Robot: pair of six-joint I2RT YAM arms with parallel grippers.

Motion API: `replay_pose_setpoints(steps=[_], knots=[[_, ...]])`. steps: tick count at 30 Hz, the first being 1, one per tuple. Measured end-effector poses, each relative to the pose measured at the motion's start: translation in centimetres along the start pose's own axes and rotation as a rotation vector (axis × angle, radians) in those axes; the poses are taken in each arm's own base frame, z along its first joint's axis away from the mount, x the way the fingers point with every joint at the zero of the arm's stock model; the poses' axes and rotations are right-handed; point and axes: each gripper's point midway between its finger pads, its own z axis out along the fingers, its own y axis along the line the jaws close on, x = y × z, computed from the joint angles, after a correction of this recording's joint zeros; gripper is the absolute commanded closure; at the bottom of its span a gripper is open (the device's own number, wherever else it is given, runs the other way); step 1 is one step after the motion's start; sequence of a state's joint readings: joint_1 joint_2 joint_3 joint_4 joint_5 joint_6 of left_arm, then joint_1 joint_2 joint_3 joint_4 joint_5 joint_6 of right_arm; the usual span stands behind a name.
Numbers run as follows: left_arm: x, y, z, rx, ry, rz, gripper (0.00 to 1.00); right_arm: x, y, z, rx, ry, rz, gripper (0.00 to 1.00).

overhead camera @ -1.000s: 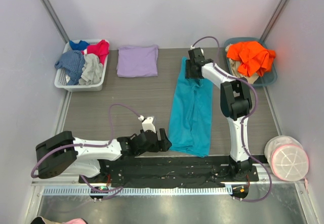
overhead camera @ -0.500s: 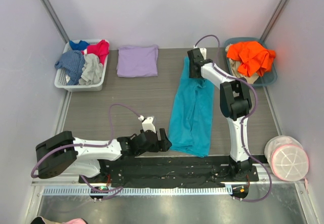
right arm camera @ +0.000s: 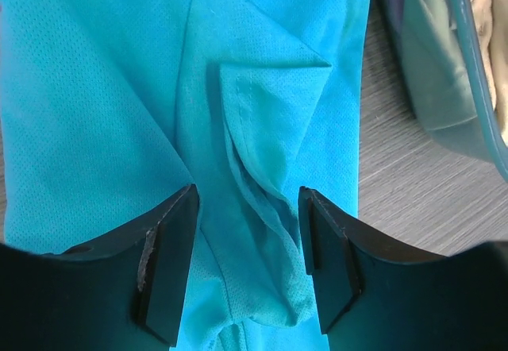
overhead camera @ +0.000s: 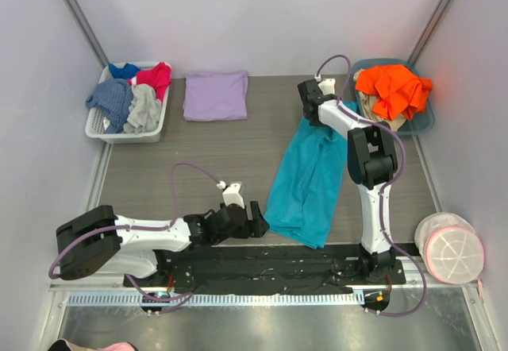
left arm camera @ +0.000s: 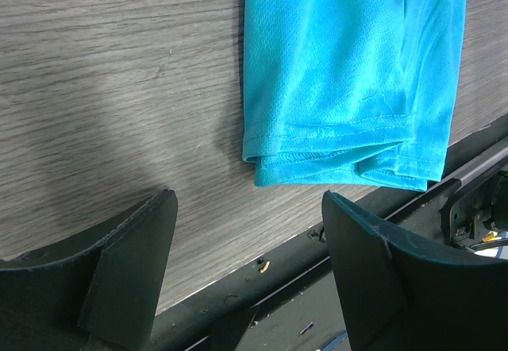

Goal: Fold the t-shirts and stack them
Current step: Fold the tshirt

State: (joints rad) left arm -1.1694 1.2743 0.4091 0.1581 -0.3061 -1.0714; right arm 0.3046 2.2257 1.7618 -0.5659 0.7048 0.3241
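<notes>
Near edge: black base rail [overhead camera: 278, 257] across the front of the wood-grain table [overhead camera: 198, 156], round white tub [overhead camera: 454, 248] off the near right corner. Left gripper [left arm camera: 248, 208]: low over the table just behind the rail, jaws wide apart, nothing between them, bare wood beneath. Teal t-shirt [overhead camera: 305, 180]: folded into a long narrow strip, hemmed near end just ahead and to the right of the left gripper, apart from it, lower corner reaching the rail; strip slanted away and rightward up the table. Open room: broad bare wood left of the strip, from the left gripper back to the far row; only a narrow lane between strip and right table edge. Right gripper [right arm camera: 248, 208]: at the far end of the strip, pointing down, jaws part-way open over a raised fold of the teal cloth, fold loose between them. Teal bin [overhead camera: 422, 122]: far right corner, just beside the right gripper, heaped with an orange garment [overhead camera: 393, 89]. Lavender t-shirt [overhead camera: 215, 95]: flat folded rectangle at the far edge, left of centre, well apart from both grippers. White basket [overhead camera: 99, 133]: far left corner, just beside the Lavender t-shirt, holding red, blue and grey garments [overhead camera: 131, 97]. Pale walls close on three sides
</notes>
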Motion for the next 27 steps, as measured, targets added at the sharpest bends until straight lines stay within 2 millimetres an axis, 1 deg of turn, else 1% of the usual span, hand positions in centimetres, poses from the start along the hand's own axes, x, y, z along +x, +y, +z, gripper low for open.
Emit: replay_pose_setpoints(steps=[2,6,10,15,19,23,26,27], knots=[[0.0,0.0,0.0,0.0,0.0,0.0,0.21,0.2,-0.1,-0.1,-0.018,0.01,0.008,0.39],[0.0,0.0,0.0,0.0,0.0,0.0,0.2,-0.3,0.7,-0.8,-0.104,0.017,0.034,0.39],[0.0,0.0,0.0,-0.001,0.0,-0.002,0.2,-0.9,2.0,-1.4,-0.196,0.018,0.053,0.38],[-0.1,0.3,-0.3,-0.008,-0.002,-0.002,0.19,-0.6,4.0,-2.1,-0.311,0.044,0.044,0.38],[-0.1,0.8,-0.6,-0.025,-0.003,0.003,0.18,-0.6,4.9,-2.4,-0.363,0.054,0.045,0.38],[-0.1,1.3,-1.0,-0.045,-0.002,0.009,0.16,-0.3,6.5,-1.7,-0.406,0.07,0.042,0.38],[-0.2,1.8,-1.4,-0.065,-0.002,0.016,0.13,0.9,8.2,-0.5,-0.439,0.105,0.024,0.37],[-0.2,2.0,-1.5,-0.075,-0.004,0.019,0.12,0.6,8.7,-0.3,-0.453,0.101,0.025,0.37]])
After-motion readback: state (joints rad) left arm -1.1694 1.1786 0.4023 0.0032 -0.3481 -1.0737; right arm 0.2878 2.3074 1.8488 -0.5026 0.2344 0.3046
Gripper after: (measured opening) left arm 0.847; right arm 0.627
